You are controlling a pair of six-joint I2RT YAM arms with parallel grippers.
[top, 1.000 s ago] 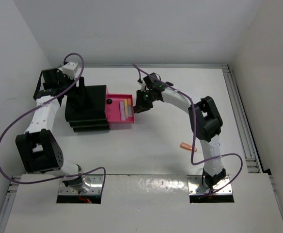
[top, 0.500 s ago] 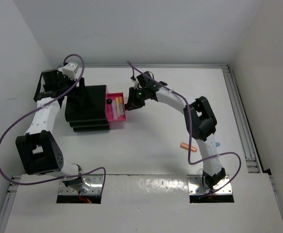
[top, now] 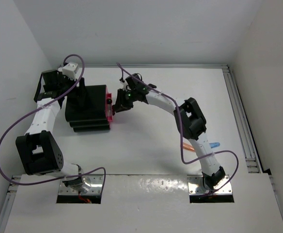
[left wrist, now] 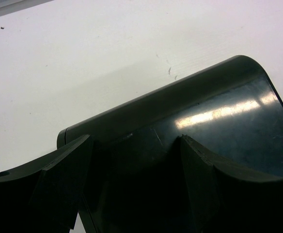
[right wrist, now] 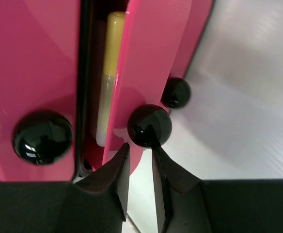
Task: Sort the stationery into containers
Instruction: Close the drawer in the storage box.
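White counter [top: 146, 145], white walls [top: 132, 29]. Beyond the right pincer [right wrist: 140, 147], narrowly apart, a pink drawer [right wrist: 146, 58] stands ajar, yellow highlighter [right wrist: 113, 53] inside; left pincer [left wrist: 134, 141] gapes wide at the box [top: 86, 104].

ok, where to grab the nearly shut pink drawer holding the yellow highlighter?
By its round black knob: the only part proud of the flat drawer front. Come straight at the front with the right pincer, one finger each side of the ball.
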